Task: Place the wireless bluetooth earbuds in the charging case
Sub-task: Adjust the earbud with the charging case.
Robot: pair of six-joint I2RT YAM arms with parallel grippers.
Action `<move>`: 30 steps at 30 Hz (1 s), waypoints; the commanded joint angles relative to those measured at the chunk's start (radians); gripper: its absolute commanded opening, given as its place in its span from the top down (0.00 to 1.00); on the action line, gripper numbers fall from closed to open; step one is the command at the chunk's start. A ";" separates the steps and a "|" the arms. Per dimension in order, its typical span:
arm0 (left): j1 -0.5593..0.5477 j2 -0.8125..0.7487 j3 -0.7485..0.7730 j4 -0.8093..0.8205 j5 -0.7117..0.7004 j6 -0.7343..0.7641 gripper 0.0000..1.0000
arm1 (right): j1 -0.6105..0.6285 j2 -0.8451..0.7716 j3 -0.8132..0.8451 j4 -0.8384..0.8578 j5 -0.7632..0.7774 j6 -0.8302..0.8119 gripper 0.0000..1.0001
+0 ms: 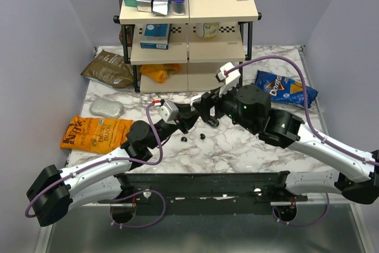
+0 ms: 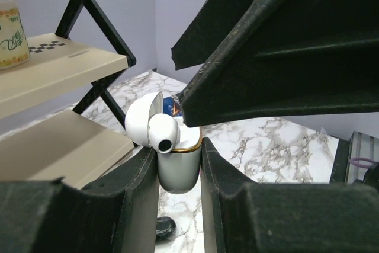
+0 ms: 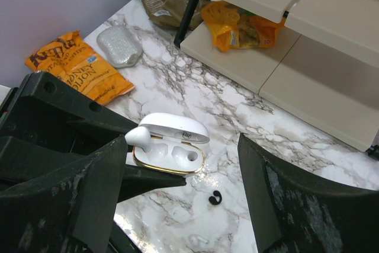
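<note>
My left gripper (image 2: 177, 157) is shut on the white, gold-rimmed charging case (image 2: 177, 170) and holds it above the marble table with the lid open. One white earbud (image 3: 137, 136) stands in the case's left slot, its body sticking up; it also shows in the left wrist view (image 2: 163, 133). The other slot (image 3: 189, 155) is empty. A second white earbud (image 3: 198, 239) lies on the marble below. My right gripper (image 3: 180, 144) is open and empty just above the case. Two tiny black rounded pieces (image 1: 183, 139) (image 1: 202, 136) lie on the table; one shows in the right wrist view (image 3: 214, 198).
A tan shelf rack (image 1: 189, 39) stands behind the grippers. An orange chip bag (image 1: 95, 133) and a silver pouch (image 1: 106, 108) lie at the left, a brown bag (image 1: 108, 68) at the back left, a blue Doritos bag (image 1: 286, 89) at the right.
</note>
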 commanded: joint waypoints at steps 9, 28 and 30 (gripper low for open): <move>-0.011 0.010 0.043 0.032 0.033 0.019 1.00 | 0.009 0.047 0.045 -0.018 0.044 -0.020 0.16; -0.015 -0.017 0.036 0.023 0.028 0.030 1.00 | 0.009 0.023 0.019 -0.027 0.075 -0.020 0.16; -0.014 -0.019 0.032 0.028 0.028 0.032 1.00 | 0.009 0.011 0.012 -0.032 0.078 -0.017 0.16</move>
